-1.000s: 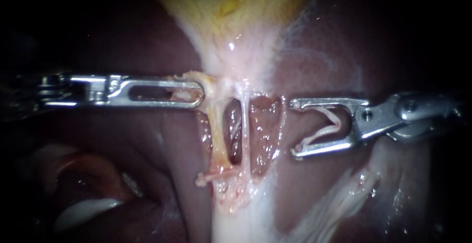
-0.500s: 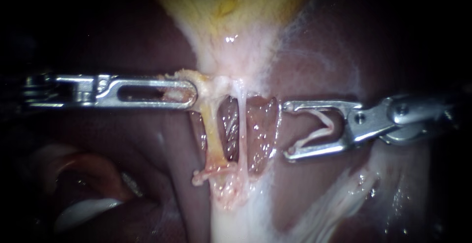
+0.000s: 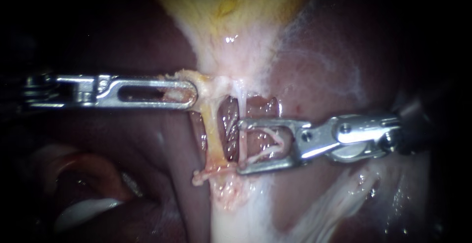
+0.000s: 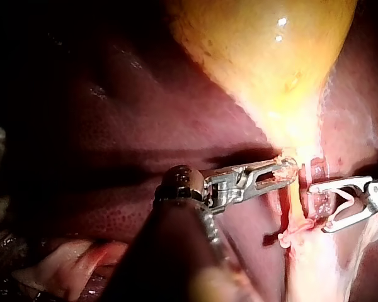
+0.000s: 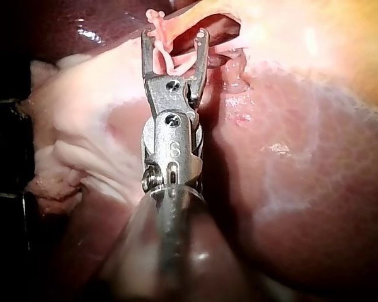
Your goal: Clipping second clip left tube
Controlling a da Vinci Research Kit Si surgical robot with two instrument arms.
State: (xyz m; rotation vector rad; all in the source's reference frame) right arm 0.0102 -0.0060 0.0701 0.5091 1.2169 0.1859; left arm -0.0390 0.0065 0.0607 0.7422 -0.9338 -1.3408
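Note:
My left instrument [image 3: 191, 93] comes in level, its slotted jaws shut on yellowish tissue at the neck of the gallbladder [image 3: 231, 12]. Below that hang two tubes: a thicker yellowish left tube [image 3: 212, 135] and a thin white right tube [image 3: 241, 100]. My right instrument [image 3: 241, 146] holds a white V-shaped clip [image 3: 273, 142] between jaws that stand wide apart. Their tips reach the thin right tube and stop short of the left tube. In the right wrist view the clip [image 5: 176, 60] sits between the jaws of that instrument [image 5: 175, 39]. The left wrist view shows both instruments [image 4: 283, 171] [image 4: 318, 207].
Dark red liver [image 3: 334, 61] lies on both sides of the opened window behind the tubes. A closed pale clip crosses the foot of the left tube. White fatty tissue [image 3: 339, 198] runs off to the lower right.
My right instrument has moved left and slightly down with the clip, from beside the window to over it, tips now at the thin tube. The left instrument keeps its hold.

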